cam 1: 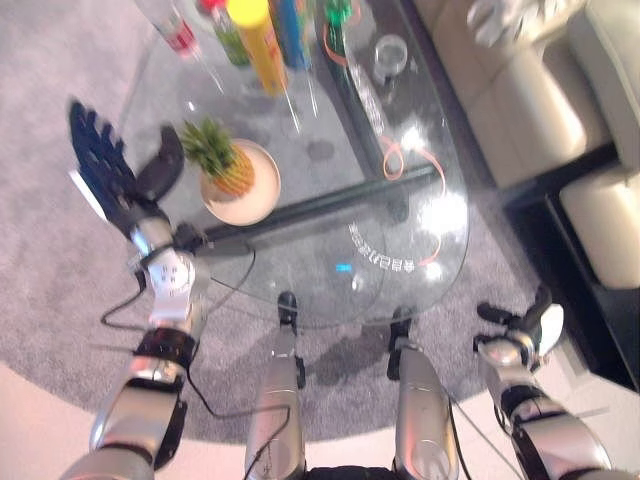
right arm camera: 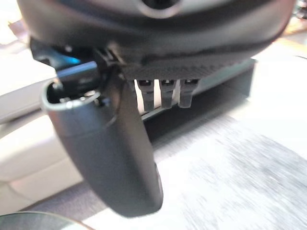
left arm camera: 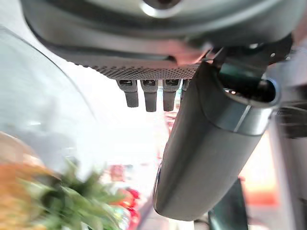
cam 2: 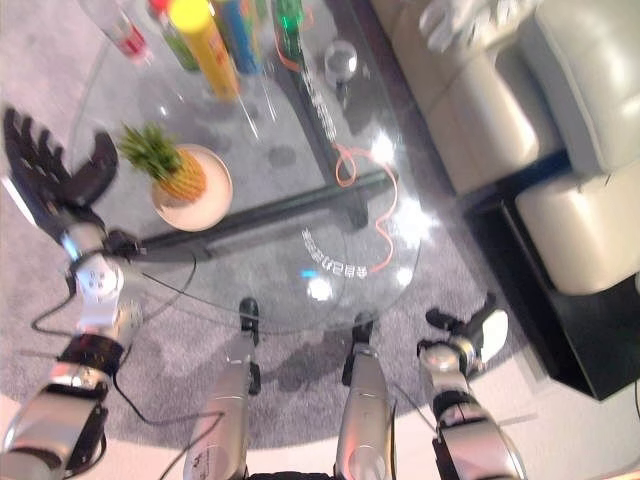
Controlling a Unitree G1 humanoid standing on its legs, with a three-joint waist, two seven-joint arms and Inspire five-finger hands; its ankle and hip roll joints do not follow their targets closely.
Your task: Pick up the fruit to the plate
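Your pineapple (cam 1: 228, 160) is standing upright on the round cream plate (cam 1: 262, 196), leafy crown pointing toward ten o'clock, near the left edge of the glass surface (cam 1: 330, 270). Your left hand (cam 1: 112, 168) is hovering just beside the plate at its nine o'clock, palm facing the fruit, with the fingers (cam 1: 88, 128) spreading straight and apart and the thumb (cam 1: 162, 165) reaching toward the crown without touching it. In the left wrist view you are seeing those fingers (left arm camera: 149, 96) extending straight, the thumb (left arm camera: 206, 158) jutting wide of them, and the pineapple (left arm camera: 62, 201) lying blurred beyond, free of the hand.

Your right hand (cam 1: 522, 328) is hanging low at about four o'clock from the surface, off its edge and above the grey carpet (cam 1: 60, 240), well apart from the plate. In the right wrist view its fingers (right arm camera: 165, 93) are showing straight and relaxed, the thumb (right arm camera: 115, 158) standing out beside them, and it is holding nothing.

At twelve o'clock on the surface you are looking at a cluster of bottles, with a yellow can (cam 1: 260, 40) foremost, and a clear glass (cam 1: 390, 55) at one o'clock. An orange cord (cam 1: 415, 165) is looping across the glass at the plate's three o'clock. A cream sofa (cam 1: 530, 110) is sitting beyond the surface on the right.
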